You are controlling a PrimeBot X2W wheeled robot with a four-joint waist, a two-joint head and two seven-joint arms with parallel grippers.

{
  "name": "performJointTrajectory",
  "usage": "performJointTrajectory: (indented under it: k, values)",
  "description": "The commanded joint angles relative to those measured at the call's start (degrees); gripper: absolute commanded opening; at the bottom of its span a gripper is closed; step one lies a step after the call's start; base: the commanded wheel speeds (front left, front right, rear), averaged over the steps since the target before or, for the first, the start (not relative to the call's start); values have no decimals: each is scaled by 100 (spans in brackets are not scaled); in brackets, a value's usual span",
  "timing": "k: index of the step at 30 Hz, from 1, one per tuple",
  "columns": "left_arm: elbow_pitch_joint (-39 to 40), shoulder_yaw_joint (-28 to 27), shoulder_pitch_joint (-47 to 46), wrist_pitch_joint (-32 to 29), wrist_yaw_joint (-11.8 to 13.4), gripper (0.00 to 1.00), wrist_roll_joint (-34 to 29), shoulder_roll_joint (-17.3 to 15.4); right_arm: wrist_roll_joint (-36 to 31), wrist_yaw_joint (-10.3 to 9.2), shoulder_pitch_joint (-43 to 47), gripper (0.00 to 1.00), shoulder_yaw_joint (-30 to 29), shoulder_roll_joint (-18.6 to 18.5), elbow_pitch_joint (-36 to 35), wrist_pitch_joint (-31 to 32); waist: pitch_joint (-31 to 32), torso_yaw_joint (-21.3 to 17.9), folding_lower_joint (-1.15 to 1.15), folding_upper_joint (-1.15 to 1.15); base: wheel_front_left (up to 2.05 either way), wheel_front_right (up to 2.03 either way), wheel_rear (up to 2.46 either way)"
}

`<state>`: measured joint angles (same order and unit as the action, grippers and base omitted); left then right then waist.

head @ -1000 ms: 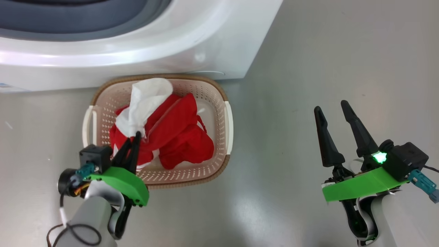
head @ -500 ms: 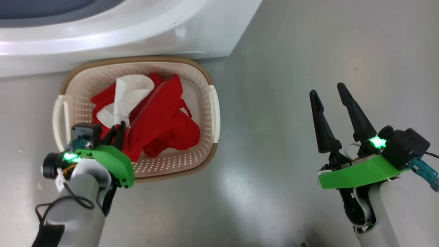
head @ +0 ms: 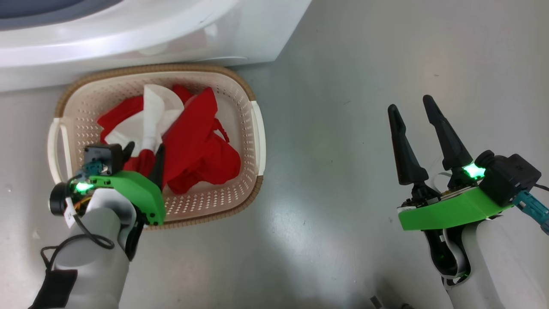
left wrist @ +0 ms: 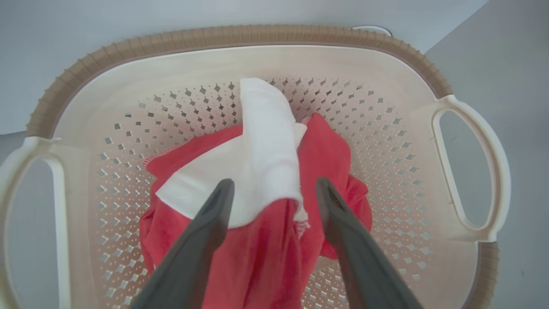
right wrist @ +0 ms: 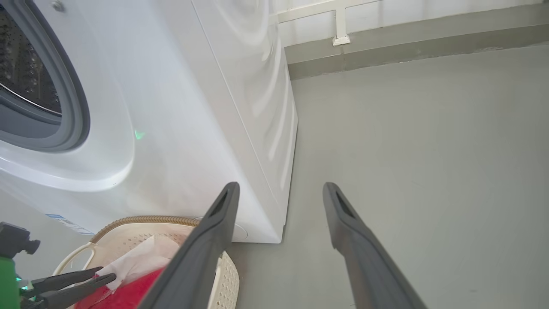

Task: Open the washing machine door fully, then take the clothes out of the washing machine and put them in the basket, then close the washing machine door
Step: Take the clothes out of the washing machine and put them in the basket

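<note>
Inside the basket (head: 240,86): the clothes (head: 193,141), a crumpled red garment with white panels, lie heaped on the perforated bottom. One white fold stands up near the middle of the heap.
Basket: cream-white perforated plastic, with a brown woven-look rim and white side handles. It stands on the floor (head: 343,171), just in front of the washing machine.
Left gripper (head: 144,150): reaches down into the basket from its near edge. In the left wrist view its two dark fingers are spread apart, one on each side of the white fold, clamping nothing. Whether they brush the cloth cannot be told.
Right gripper (head: 411,105): hangs over bare floor, well to the right of the basket, fingers wide apart with nothing between them.
Washing machine (head: 150,34): big white front-loader. In the right wrist view a grey rubber gasket (right wrist: 73,98) rings its mouth, with the perforated steel drum (right wrist: 25,73) behind it.
Floor: smooth grey, with soft patches of reflected light.
</note>
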<state>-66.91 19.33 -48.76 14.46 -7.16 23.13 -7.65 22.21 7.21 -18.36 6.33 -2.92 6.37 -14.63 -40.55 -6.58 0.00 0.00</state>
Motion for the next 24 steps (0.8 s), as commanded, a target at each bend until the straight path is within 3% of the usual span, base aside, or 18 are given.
performJointTrajectory:
  k: [1, 13, 24]
  values:
    - [115, -84, 56, 53, -32, 100, 79, -202, 124, 28, 57, 100, 94, 4, -112, -37, 71, 29, 0, 0, 0, 0, 0]
    - [704, -185, 492, 53, -32, 100, 284, -235, 53, 28, 158, 100, -55, 4, -8, -37, 678, 172, 0, 0, 0, 0, 0]
    - [1795, -850, 1354, 53, -33, 100, -200, -262, -16, 28, 571, 100, -139, 4, 150, -37, 1594, 304, 0, 0, 0, 0, 0]
